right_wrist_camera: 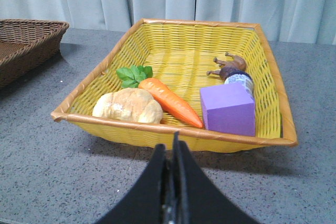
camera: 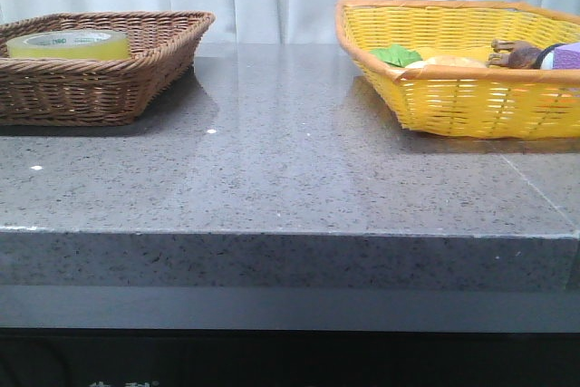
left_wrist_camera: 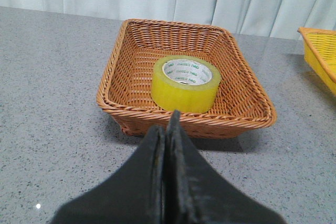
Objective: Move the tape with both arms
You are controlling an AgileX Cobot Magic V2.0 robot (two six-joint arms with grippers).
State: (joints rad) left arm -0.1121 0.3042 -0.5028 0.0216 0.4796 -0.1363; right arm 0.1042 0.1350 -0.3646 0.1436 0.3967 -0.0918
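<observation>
Grey bench point(camera: 290, 178) | tape point(left_wrist_camera: 185, 84) flat in brown basket point(left_wrist_camera: 131, 114) | left tool point(left_wrist_camera: 169, 129), right tool point(right_wrist_camera: 173, 153) both closed, empty | risk: basket wall blocks grasp; fumbled handover.

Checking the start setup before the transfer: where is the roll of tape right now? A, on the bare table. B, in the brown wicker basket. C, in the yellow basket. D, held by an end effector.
B: the tape lies flat inside the brown wicker basket, with both end effectors shut and empty.
</observation>
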